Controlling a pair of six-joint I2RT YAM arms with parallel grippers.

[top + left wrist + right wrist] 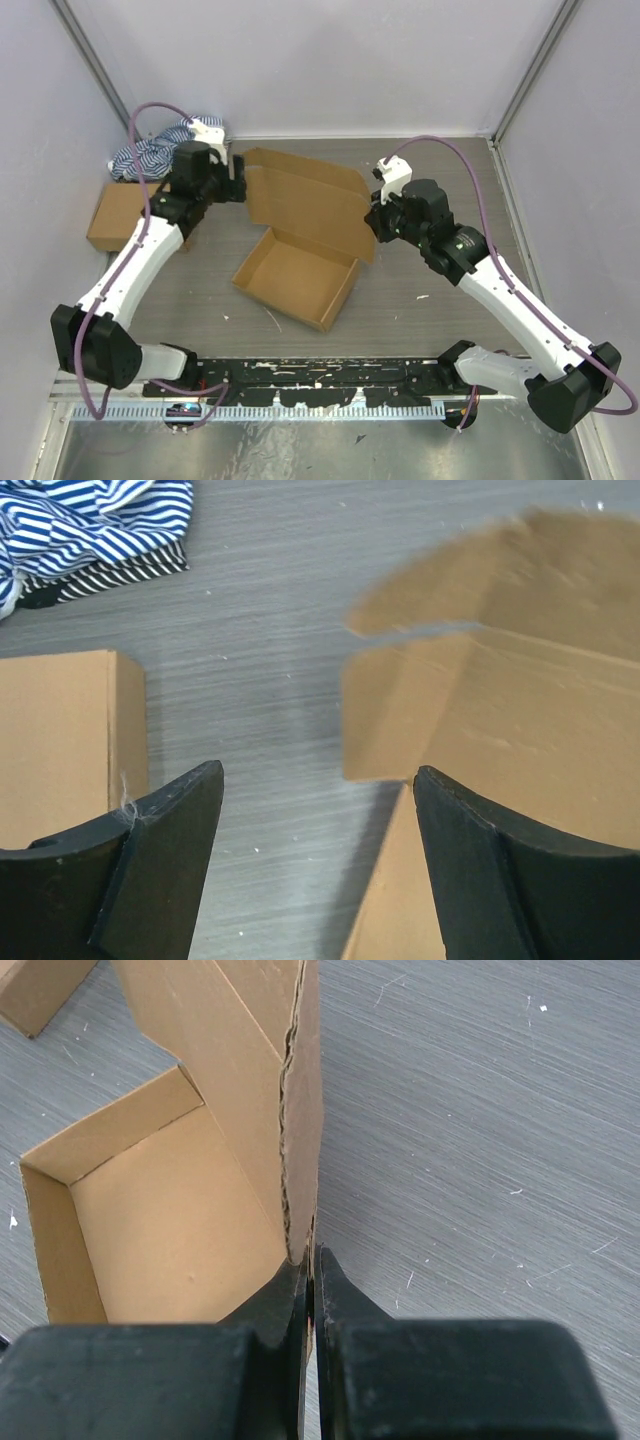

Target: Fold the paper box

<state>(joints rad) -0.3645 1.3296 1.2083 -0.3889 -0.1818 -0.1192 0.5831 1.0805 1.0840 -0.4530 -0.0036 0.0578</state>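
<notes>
The paper box (300,270) sits mid-worktop (420,320), its shallow tray nearest the arm bases with the walls already upright, and the lid opens back toward the far edge. The right gripper (312,1260) is pinched tight on the lid's right-hand edge, with cardboard clamped between its fingers. The left gripper (318,780) holds nothing, its jaws wide apart by the lid's left side flap, which lies just ahead of the gap. A ready-made box (115,215) lies by the left edge and a striped cloth (150,155) in the far left corner. The step in hand looks like closing the lid: next the side flaps need turning inward and the lid swinging down so that they slip inside the tray walls
</notes>
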